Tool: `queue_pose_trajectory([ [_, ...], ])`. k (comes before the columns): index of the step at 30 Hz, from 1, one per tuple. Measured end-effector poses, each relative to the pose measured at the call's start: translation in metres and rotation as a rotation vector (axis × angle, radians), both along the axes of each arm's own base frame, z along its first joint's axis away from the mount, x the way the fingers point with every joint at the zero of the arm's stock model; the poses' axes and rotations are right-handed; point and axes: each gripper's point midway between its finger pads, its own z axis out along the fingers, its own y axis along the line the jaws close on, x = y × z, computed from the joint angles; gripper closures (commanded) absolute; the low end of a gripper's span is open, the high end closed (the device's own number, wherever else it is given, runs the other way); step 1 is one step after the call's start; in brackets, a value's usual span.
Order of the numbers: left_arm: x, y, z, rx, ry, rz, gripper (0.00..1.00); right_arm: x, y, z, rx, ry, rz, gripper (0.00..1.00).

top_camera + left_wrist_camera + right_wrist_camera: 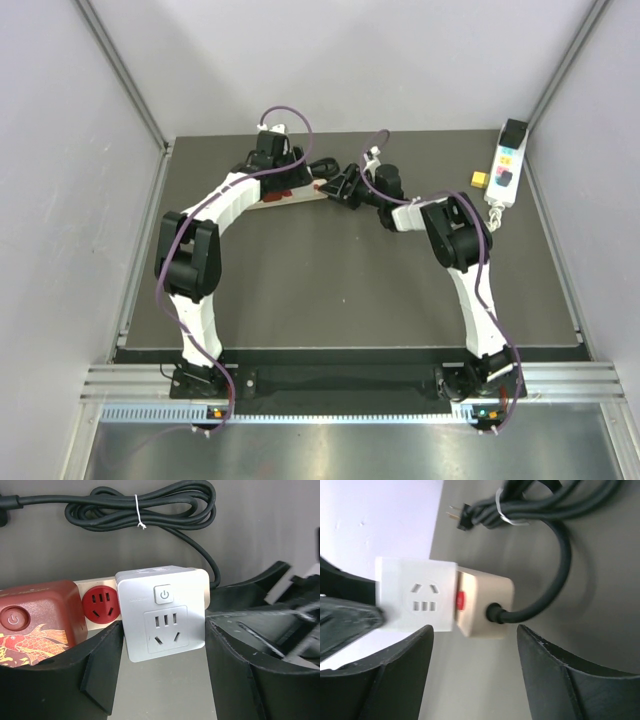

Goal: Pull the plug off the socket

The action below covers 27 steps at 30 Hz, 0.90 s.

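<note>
A beige power strip (290,197) lies at the back of the mat. A dark red adaptor cube (35,622) and a white adaptor plug (162,612) sit plugged into it. My left gripper (164,647) straddles the white plug, and its fingers (102,665) touch both sides of it. The plug also shows in the right wrist view (417,597), next to the strip's end (482,605) with its red switch. My right gripper (475,645) is open, just short of the strip's cable end, touching nothing. In the top view it (340,186) is right of the strip.
The strip's black cable (145,507) lies coiled and tied behind it, its plug prongs (457,515) free on the mat. A white control box (505,172) and a small yellow block (481,179) lie at the back right. Grey walls enclose the mat.
</note>
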Motion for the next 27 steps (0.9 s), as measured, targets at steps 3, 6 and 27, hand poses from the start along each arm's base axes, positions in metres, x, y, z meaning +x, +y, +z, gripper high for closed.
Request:
queue_pose_trajectory([
  [3,-0.001,-0.002,0.0,-0.008,0.002,-0.007,1.0,-0.001,0.0,-0.008,-0.002,0.033,-0.005,0.34],
  [6,-0.002,-0.004,0.001,-0.016,0.005,-0.013,1.0,0.0,-0.001,-0.008,0.0,0.04,-0.01,0.35],
  [27,-0.005,-0.001,0.002,-0.035,0.003,0.004,1.0,0.015,0.01,-0.01,0.043,0.062,-0.022,1.0],
])
